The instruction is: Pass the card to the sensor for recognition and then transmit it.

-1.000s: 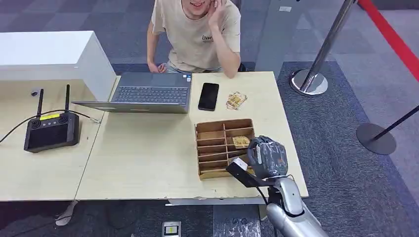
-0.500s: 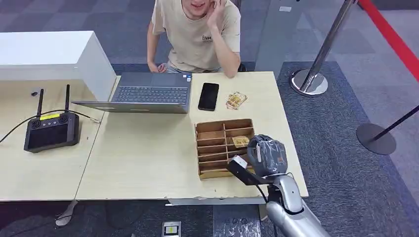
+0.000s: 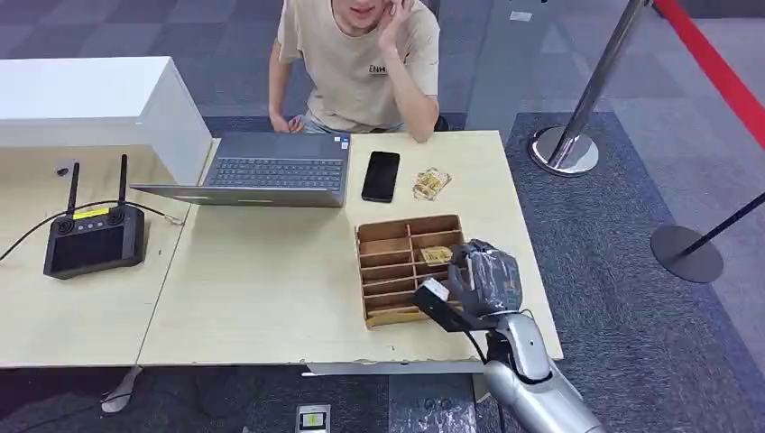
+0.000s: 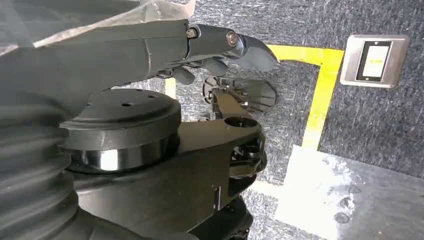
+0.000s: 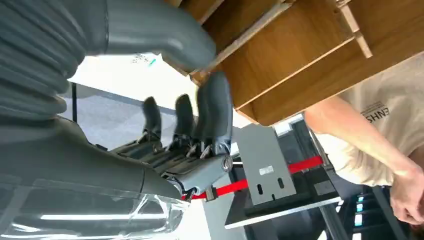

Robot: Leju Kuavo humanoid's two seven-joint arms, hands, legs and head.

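1. Right hand [image 3: 485,278] is over the right edge of the wooden divided tray [image 3: 388,248], at its near-right compartments, back of the hand turned up.
2. In the right wrist view the right hand's fingers [image 5: 212,112] are spread and extended with nothing between them and the thumb; released state, no contact with the tray wood seen in this view.
3. Card [image 3: 437,254]: a small yellowish card lying flat in an upper-right compartment of the tray, just beyond the right hand's fingertips, on the far side from the robot. Whether the fingertips touch it cannot be told from the head view.
4. A second stack of similar cards [image 3: 431,183] lies on the tabletop [image 3: 271,280] beyond the tray, beside a black phone [image 3: 381,176], well apart from the hand.
5. Left hand [image 4: 220,47] in its wrist view points at the carpeted floor; fingers loosely extended, nothing held.
6. Open laptop [image 3: 271,169] is at the far side of the tabletop, a person [image 3: 361,63] seated behind it. Black controller with two antennas [image 3: 93,236] sits on the adjoining tabletop to the left.
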